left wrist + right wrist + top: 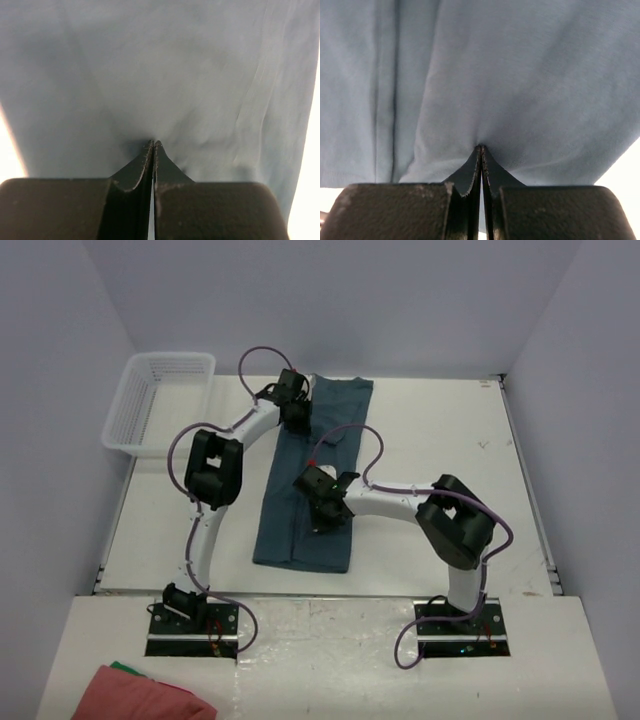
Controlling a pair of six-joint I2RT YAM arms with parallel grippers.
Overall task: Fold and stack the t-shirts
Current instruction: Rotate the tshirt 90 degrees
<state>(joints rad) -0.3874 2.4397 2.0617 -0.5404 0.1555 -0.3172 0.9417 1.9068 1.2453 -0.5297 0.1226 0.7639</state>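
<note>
The dark teal-blue t-shirt lies on the white table as a long narrow strip running from the far middle toward the near edge. My left gripper is down on its far left part. My right gripper is down on its near middle. In the left wrist view the left gripper is shut, with the fabric puckering into its tips. In the right wrist view the right gripper is shut too, and the cloth draws into creases at its tips.
A white mesh basket sits at the far left of the table. A pink-red cloth with a green edge lies on the near shelf, bottom left. Grey walls close in the table on three sides.
</note>
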